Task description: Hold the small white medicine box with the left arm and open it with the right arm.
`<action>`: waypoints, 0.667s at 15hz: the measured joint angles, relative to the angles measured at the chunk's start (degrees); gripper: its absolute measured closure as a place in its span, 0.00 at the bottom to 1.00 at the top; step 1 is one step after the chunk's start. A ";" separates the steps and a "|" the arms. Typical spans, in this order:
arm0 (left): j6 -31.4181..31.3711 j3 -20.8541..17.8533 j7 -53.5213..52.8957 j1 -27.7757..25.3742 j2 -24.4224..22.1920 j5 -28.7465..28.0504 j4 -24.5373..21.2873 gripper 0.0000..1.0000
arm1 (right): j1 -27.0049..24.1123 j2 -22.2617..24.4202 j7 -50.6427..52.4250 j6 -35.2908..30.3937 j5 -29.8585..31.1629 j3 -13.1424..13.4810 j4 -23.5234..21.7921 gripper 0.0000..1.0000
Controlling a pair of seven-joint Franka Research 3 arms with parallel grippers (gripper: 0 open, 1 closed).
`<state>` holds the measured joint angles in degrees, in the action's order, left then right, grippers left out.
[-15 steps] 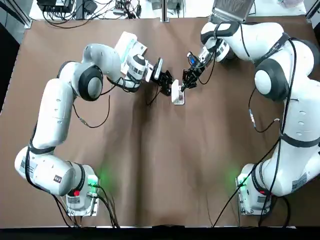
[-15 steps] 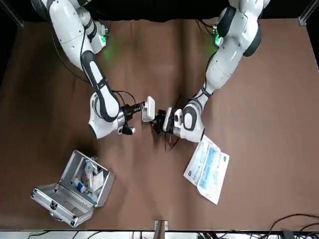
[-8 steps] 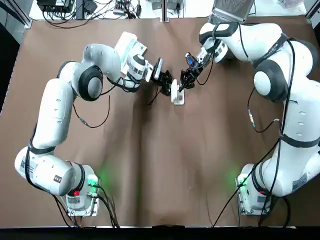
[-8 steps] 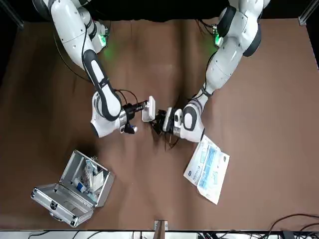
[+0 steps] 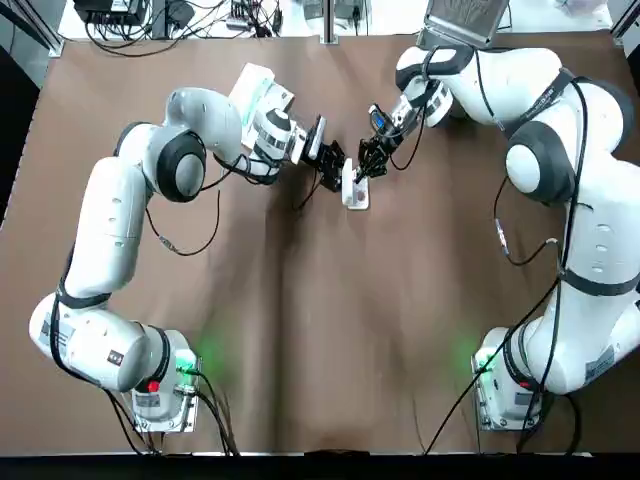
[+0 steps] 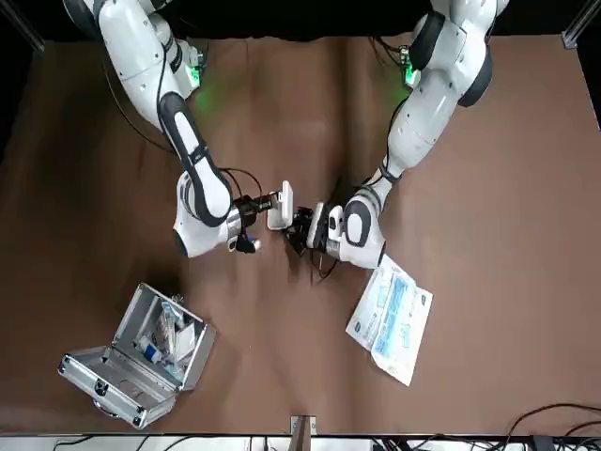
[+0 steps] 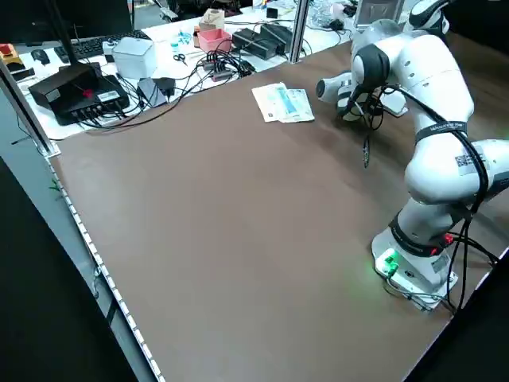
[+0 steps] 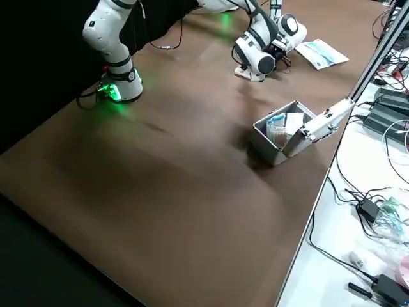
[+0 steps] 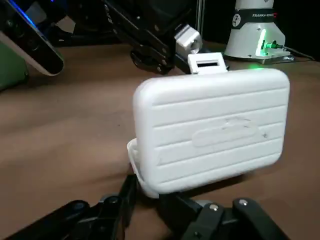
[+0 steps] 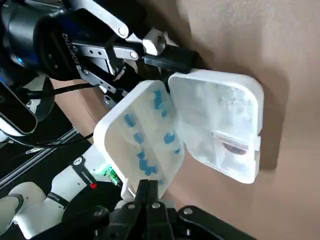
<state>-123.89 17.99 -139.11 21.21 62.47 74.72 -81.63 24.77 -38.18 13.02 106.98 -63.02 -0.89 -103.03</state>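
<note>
Between the arms, right gripper [image 10: 148,189] is shut on nothing and left gripper [image 5: 335,173] clamping the opened medicine box [image 10: 220,125], whose raised half could spill pills [image 10: 144,150] if overtilted.

Left gripper [image 5: 337,176], right gripper [image 5: 362,170]: fingers pinched, facing.

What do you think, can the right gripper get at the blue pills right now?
Probably not: the right gripper is shut empty at the rim of the medicine box half holding the blue pills, so it'd have to open first.
</note>
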 joint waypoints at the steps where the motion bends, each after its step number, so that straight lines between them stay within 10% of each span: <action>1: 0.00 0.00 0.00 0.00 0.00 0.00 0.00 0.73 | 0.10 0.00 0.00 0.11 -0.01 0.00 0.00 0.99; 10: -0.06 -0.07 0.01 -0.21 -0.01 0.00 0.18 0.67 | 0.15 -0.01 0.00 0.18 -0.11 0.02 0.01 0.99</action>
<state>-123.95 17.92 -139.10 21.00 62.47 74.72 -81.45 24.93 -38.19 13.01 107.17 -63.13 -0.87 -103.02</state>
